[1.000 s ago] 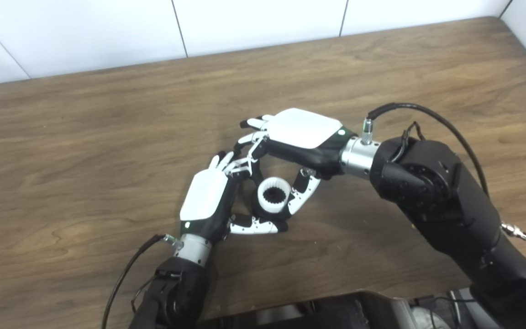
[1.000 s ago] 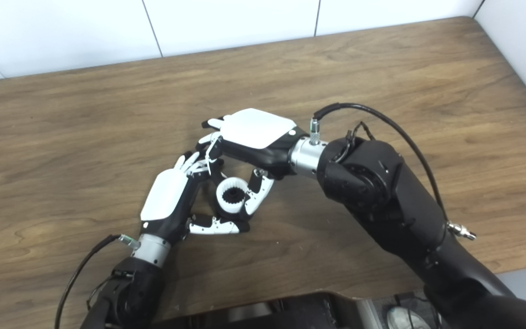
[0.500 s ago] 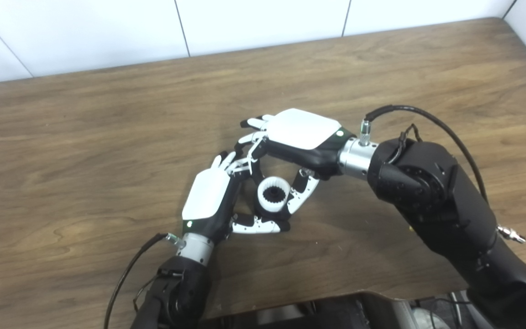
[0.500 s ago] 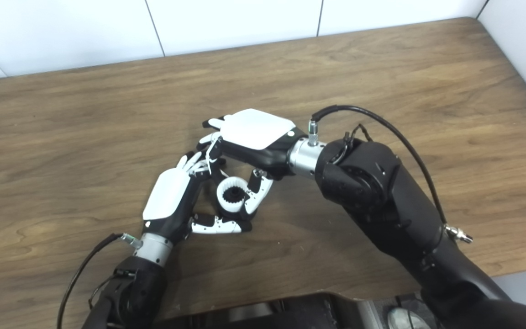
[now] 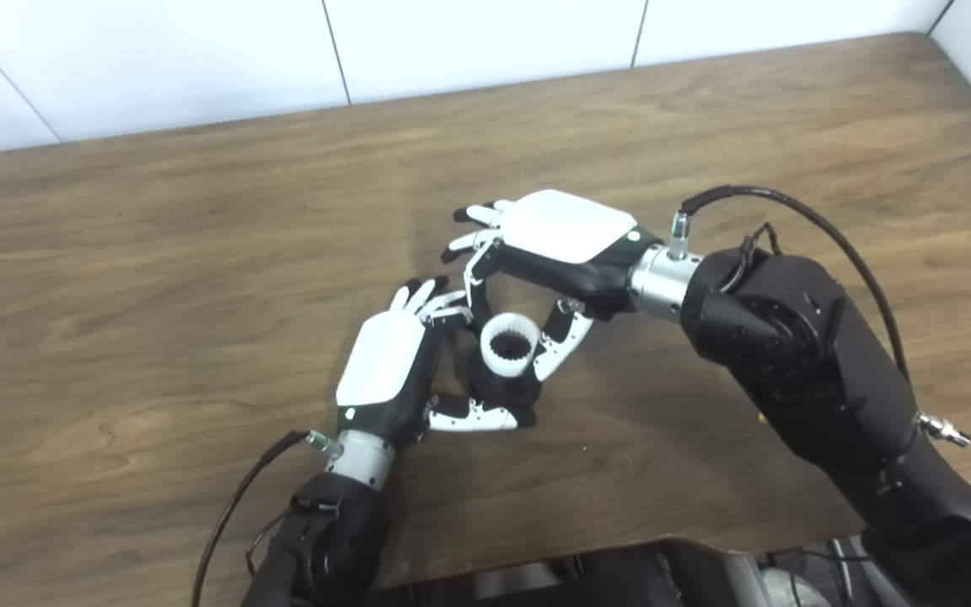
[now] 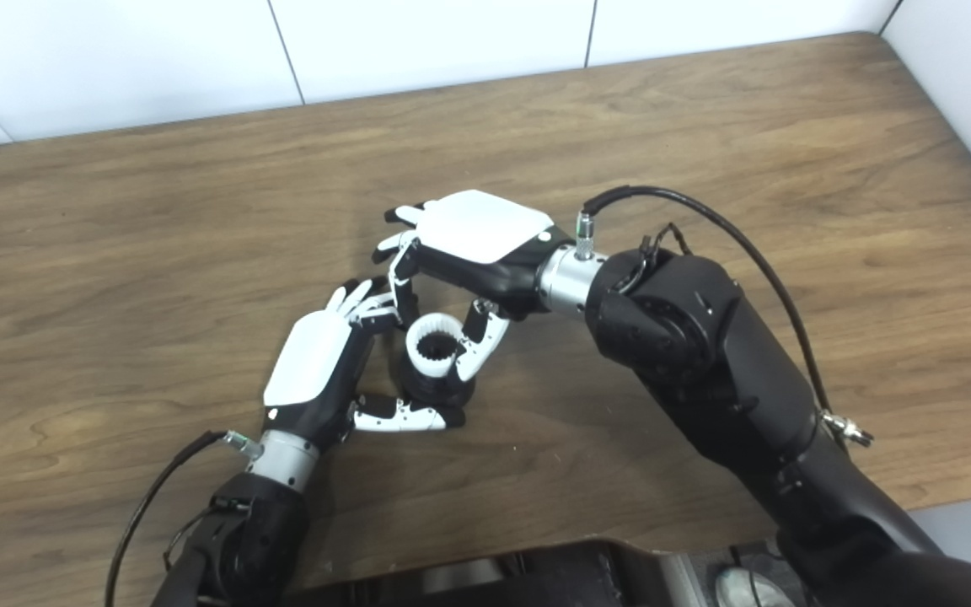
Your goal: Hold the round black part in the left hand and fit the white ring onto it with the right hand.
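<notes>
**Wood surface, ring half on**

Wooden surface [image 5: 157, 278], both hands mid-table. Left hand [image 5: 384, 367] fingers wrap the round black part [image 5: 509, 389]. Right hand [image 5: 557, 244] fingers pinch the white ring [image 5: 509, 344] sitting atop it. Looks mid-fit; next, push straight down.

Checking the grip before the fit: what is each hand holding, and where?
The right hand pinches the white ring by its outer wall. The left hand holds the black part by its sides, below the ring.
</notes>
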